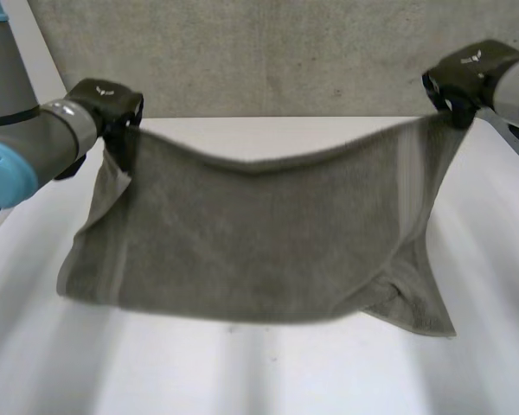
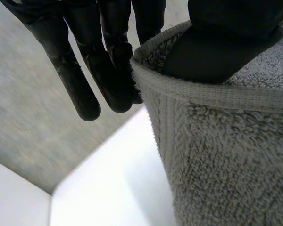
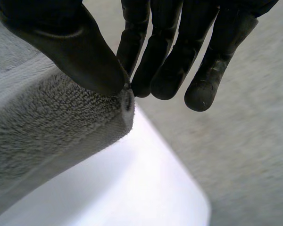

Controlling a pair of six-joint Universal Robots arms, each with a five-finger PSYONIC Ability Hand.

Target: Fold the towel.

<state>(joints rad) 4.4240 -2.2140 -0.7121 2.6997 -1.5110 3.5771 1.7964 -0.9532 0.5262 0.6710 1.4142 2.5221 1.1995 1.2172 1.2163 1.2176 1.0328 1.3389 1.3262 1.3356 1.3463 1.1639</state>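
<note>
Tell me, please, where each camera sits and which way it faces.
Head view: between and behind the grey arms, looking down at the white table; both arms show, left robot hand and right robot hand each pinching a corner of the grey terry towel.
Left wrist view: on that wrist, looking along the palm; thumb and fingers pinch a corner.
Right wrist view: likewise; thumb and fingers pinch the other corner.
Both wrist views share towel, table and grey wall.

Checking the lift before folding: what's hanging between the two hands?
The grey towel: its upper edge sags between the left hand and right hand, seen in the head view.
</note>
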